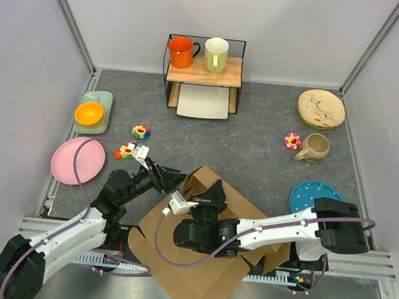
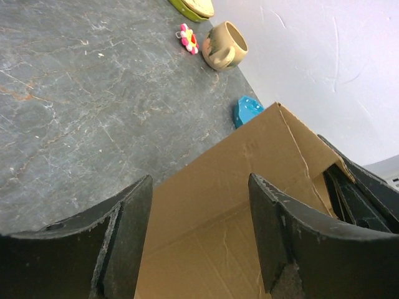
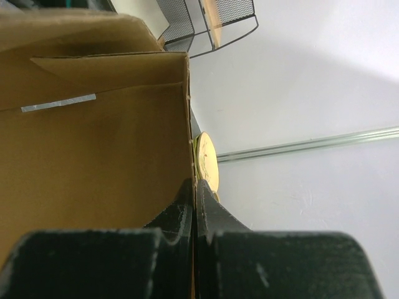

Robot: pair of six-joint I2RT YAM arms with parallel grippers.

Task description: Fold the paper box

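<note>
The paper box (image 1: pixel 201 280) is a large brown cardboard sheet with creased flaps, lying at the near middle of the table with one wall raised. My right gripper (image 1: pixel 214 192) reaches in from the right and is shut on the edge of that upright wall. The right wrist view shows both fingers pressed together on the cardboard edge (image 3: pixel 194 184), with the box's inside (image 3: pixel 93 156) to the left. My left gripper (image 1: pixel 175 178) is open at the box's far left corner. In the left wrist view its fingers (image 2: pixel 199 179) straddle nothing, with the cardboard (image 2: pixel 249 156) just beyond them.
A wire shelf (image 1: pixel 204 69) at the back holds an orange mug and a cream mug, with a white tray beneath. At the left are a pink plate (image 1: pixel 77 159), an orange bowl (image 1: pixel 89 113) and flower toys (image 1: pixel 140 131). At the right are a beige mug (image 1: pixel 316 146), a floral plate (image 1: pixel 320 108) and a blue plate (image 1: pixel 315 196).
</note>
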